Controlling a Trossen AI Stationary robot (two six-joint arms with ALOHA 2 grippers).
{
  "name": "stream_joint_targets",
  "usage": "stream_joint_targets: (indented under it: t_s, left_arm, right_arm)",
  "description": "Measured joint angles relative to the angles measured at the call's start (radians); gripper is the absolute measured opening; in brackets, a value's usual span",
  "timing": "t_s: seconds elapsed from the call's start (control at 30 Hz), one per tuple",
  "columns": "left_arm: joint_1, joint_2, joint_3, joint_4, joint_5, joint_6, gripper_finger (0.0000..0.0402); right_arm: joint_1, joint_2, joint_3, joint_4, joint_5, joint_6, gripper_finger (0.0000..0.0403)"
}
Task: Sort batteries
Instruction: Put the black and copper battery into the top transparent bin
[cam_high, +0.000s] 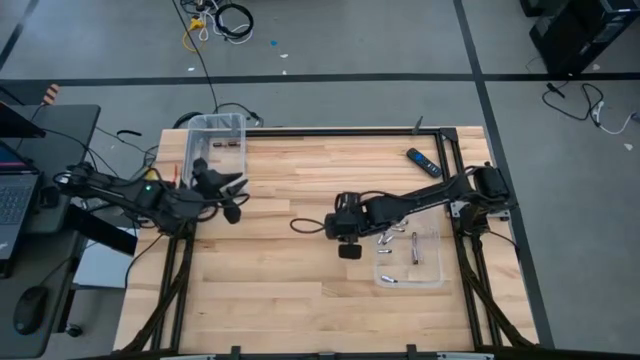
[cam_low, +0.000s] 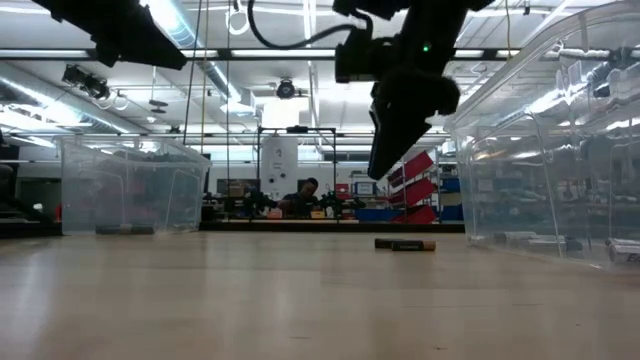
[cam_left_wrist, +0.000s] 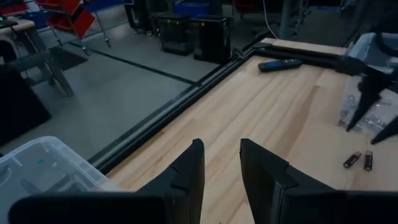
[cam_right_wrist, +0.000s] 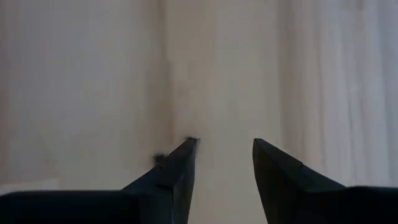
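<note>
Right gripper (cam_high: 349, 250) apart, empty, poised over bare wood beside batteries (cam_high: 388, 238) for next pick; left gripper (cam_left_wrist: 222, 163) apart, empty, near bin (cam_high: 214, 140).

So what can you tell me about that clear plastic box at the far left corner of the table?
The clear plastic box is a rectangular, open-topped, see-through bin standing upright at the wooden table's far left corner. A couple of small dark batteries lie on its floor. The left gripper is just beside it, not touching.
</note>
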Motion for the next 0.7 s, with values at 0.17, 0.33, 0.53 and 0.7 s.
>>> stream_joint_targets:
  t_s: [0.17,0.33,0.53,0.7]
  left_arm:
    - [0.0,0.007,0.0,-0.002,-0.017,0.005,0.0102]
    - [0.0,0.008,0.0,-0.001,-0.058,0.03,0.0102]
    - [0.0,0.008,0.0,-0.002,-0.099,0.032,0.0102]
    - [0.0,0.009,0.0,0.001,-0.11,0.049,0.0102]
  right_arm:
    - [-0.021,0.0,-0.007,0.052,0.013,0.002,0.0144]
    - [-0.023,0.024,-0.008,0.186,-0.04,-0.071,0.0144]
    - [-0.043,0.073,0.026,0.223,-0.072,-0.112,0.0139]
    - [-0.06,0.167,0.072,0.098,-0.117,-0.127,0.0138]
